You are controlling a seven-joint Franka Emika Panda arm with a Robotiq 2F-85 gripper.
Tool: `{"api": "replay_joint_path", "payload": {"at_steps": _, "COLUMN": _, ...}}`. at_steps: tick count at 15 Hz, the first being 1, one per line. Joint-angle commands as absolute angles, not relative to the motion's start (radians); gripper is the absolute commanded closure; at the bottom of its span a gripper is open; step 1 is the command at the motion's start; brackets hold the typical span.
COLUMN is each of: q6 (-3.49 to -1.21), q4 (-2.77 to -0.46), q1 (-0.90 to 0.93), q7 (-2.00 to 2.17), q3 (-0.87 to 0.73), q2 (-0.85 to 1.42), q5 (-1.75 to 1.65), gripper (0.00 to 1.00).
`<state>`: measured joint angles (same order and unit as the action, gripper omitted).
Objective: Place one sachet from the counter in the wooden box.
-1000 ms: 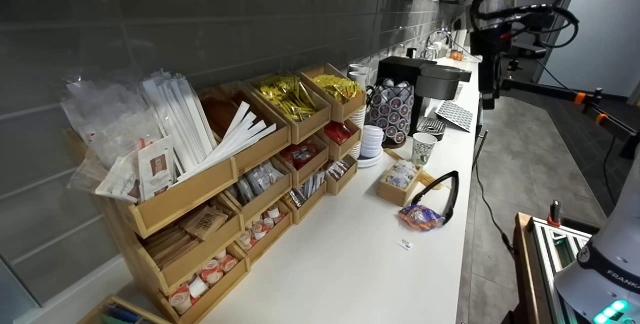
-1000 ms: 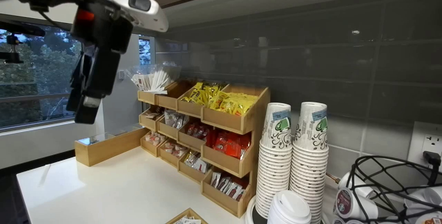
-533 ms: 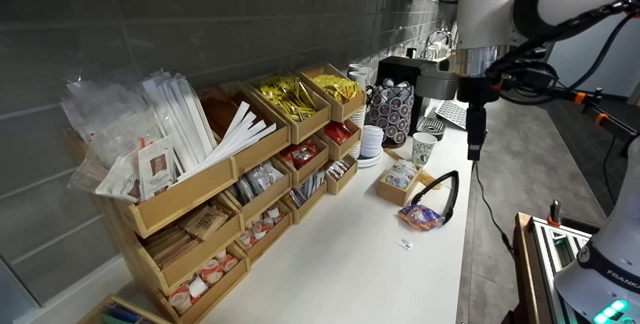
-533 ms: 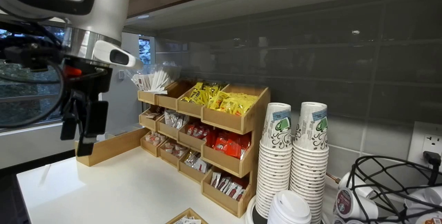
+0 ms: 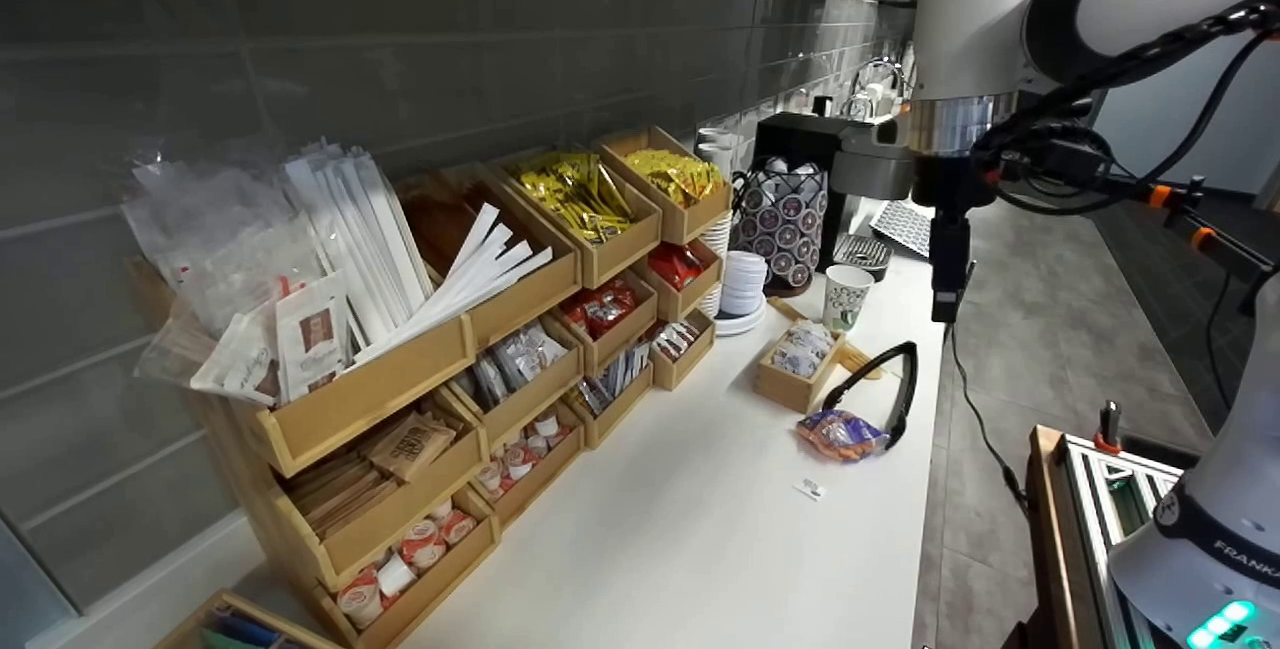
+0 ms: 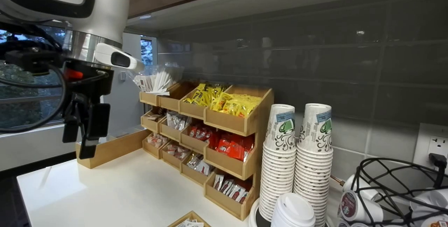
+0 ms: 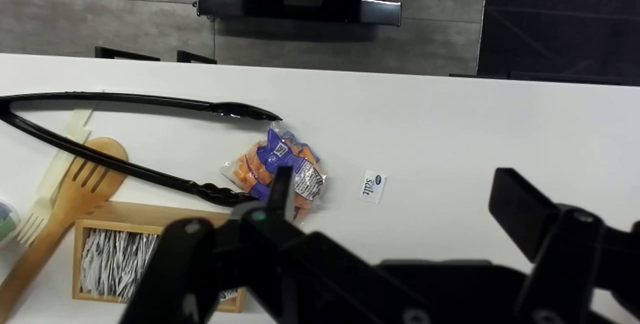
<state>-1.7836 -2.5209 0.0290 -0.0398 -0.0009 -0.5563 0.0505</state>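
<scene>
Sachet (image 7: 373, 187) lies flat on the bench (image 7: 475, 129), near but not touching the snack bag (image 7: 285, 154). Claw (image 7: 394, 191) is released, holding nothing, and hangs well above the bench, jaws apart, presumably to pass down either side of the sachet. Flat placement likely offers little edge to grip; closing should therefore probably occur at bench level.

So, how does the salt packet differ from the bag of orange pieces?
The salt packet is much smaller than the bag. The packet is white with dark print; the bag is see-through with purple print, its orange pieces showing. The bag lies by the tips of the black tongs, while the packet lies apart from them. Both lie on the white counter.
</scene>
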Motion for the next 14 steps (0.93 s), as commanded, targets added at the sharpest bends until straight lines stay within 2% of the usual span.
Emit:
{"api": "replay_joint_path", "payload": {"at_steps": 1, "q6": -1.852, "q4": -2.558, "q1": 0.036, "q7": -0.037, "q3": -0.001, "q2": -0.548, "q5": 0.085, "gripper": 0.0}}
{"api": "replay_joint_path", "payload": {"at_steps": 10, "q6": -2.295, "q4": -2.741, "q1": 0.114, "q7": -0.083, "q3": 0.01, "q2": -0.438, "q5": 0.198, "gripper": 0.0}}
{"api": "replay_joint_path", "payload": {"at_steps": 14, "q6": -2.451, "q4": -2.749, "q1": 0.147, "q7": -0.124, "q3": -0.007, "q2": -0.339, "q5": 0.272, "gripper": 0.0}}
